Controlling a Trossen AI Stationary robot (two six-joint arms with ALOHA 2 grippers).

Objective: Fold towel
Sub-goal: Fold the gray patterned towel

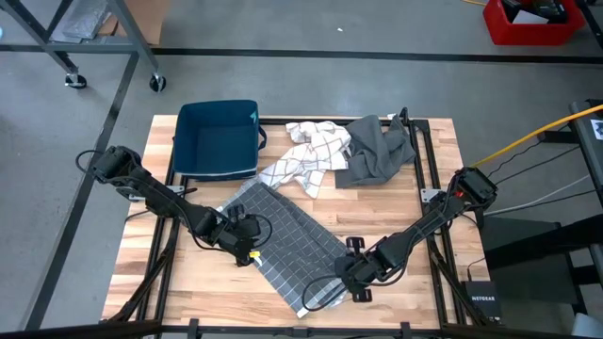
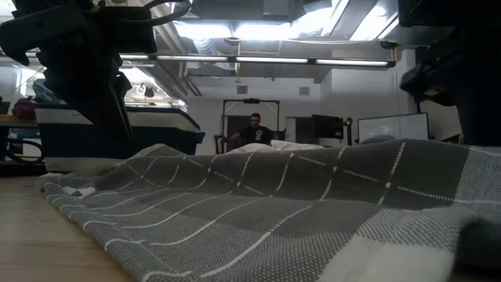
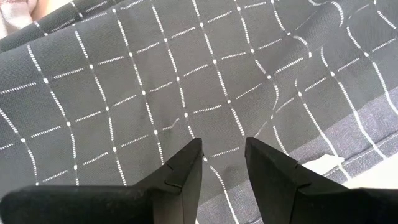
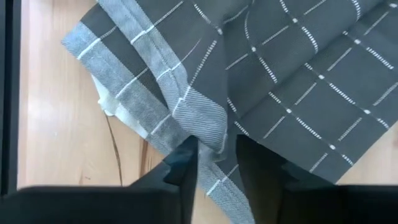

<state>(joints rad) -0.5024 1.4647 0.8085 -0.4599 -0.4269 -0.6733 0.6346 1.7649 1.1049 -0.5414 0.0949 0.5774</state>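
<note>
Grey checked towel (image 1: pixel 283 247) lies spread at the table's (image 1: pixel 424 292) front centre. Right gripper (image 4: pixel 216 152) is nipping a folded hem; left gripper (image 3: pixel 222 152) hovers part open over the opposite edge, holding nothing. Step: securing corners. Next, likely: left must pinch too, then both lift together.

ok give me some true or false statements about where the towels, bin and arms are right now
1. The dark checked towel lies spread on the table. True.
2. The blue bin holds the white towel. False: the white checked towel lies on the table beside it.
3. The right tool is at the dark checked towel's edge. True.
4. The plain grey cloth is folded neatly. False: it lies crumpled.
5. The left tool hangs over the bin. False: it is at the dark checked towel.
</note>
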